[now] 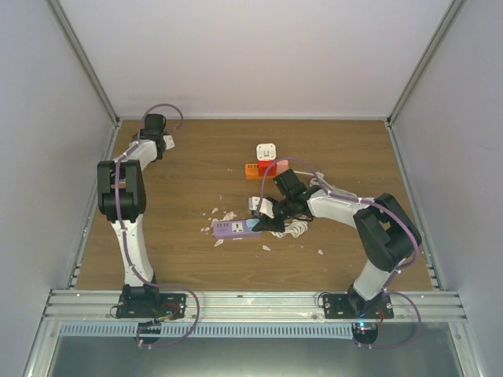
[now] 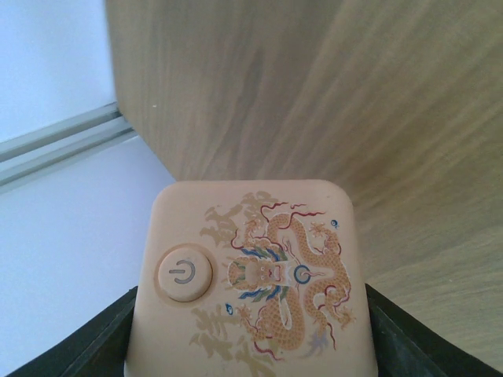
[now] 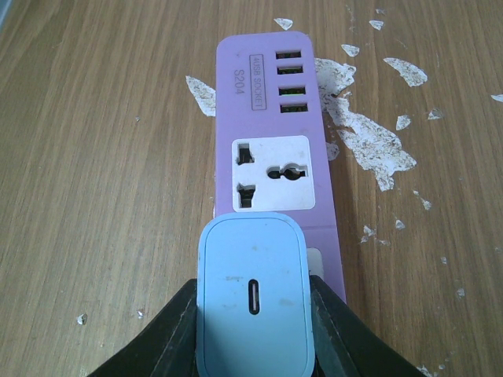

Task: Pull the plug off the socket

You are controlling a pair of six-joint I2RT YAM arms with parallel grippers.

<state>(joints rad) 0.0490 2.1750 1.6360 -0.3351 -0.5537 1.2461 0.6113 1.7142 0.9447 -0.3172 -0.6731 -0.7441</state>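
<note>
Two blocks are gripped: nearest, the right gripper (image 3: 255,314) is clenched on a light-blue charger block (image 3: 255,259) over the purple power strip (image 3: 267,94) printed "S204". Farther back, well apart from both grippers, the white plug (image 1: 266,150) stands on the orange socket (image 1: 252,170) by its red end. At the far left corner, the left gripper (image 2: 251,338) clasps a tan cube (image 2: 259,267) bearing a dragon print and a power symbol.

Held in the left gripper (image 2: 250,294), the tan block (image 2: 251,236) is cut off at the bottom, as is the light-blue block (image 3: 253,251) in the right gripper (image 3: 253,281), which covers the end of the purple power strip (image 3: 271,118) beneath it.
</note>
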